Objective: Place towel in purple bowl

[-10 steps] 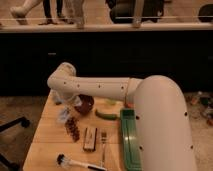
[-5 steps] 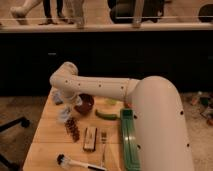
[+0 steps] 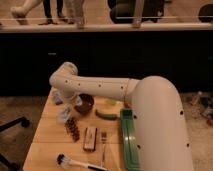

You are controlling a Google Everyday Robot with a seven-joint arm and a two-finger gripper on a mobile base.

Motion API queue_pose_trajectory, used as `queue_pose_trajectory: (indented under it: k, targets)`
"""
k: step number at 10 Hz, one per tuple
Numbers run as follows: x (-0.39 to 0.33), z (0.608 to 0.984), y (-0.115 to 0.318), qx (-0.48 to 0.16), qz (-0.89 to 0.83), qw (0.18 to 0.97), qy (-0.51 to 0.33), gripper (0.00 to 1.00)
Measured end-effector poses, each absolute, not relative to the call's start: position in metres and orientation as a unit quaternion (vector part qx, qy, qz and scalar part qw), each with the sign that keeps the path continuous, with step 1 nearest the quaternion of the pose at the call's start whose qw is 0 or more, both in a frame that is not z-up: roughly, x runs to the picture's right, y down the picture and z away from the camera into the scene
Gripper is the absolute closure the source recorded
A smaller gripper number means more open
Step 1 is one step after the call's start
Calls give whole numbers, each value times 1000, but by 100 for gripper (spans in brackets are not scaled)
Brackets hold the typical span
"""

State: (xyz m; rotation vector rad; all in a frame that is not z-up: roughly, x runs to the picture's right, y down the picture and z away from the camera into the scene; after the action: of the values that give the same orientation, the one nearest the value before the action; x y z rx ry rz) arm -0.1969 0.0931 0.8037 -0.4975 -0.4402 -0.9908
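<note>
arm (image 3: 100,87) bent fwd – elbow far-left | tool (image 3: 67,102) by purple bowl (image 3: 84,103)

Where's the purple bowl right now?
The purple bowl sits at the table's far left, just under the arm's elbow, with the tool to its left and a green object to its right.

A long green tray (image 3: 127,140) lies on the wooden table (image 3: 50,131), with a green banana (image 3: 106,115), a fork (image 3: 103,147) and a brush (image 3: 75,163) beside it.
</note>
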Motion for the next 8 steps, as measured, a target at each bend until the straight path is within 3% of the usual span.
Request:
queue_pose_trajectory:
  k: [8]
  targets:
    - [-157, 819, 40, -214, -421, 860, -193, 90]
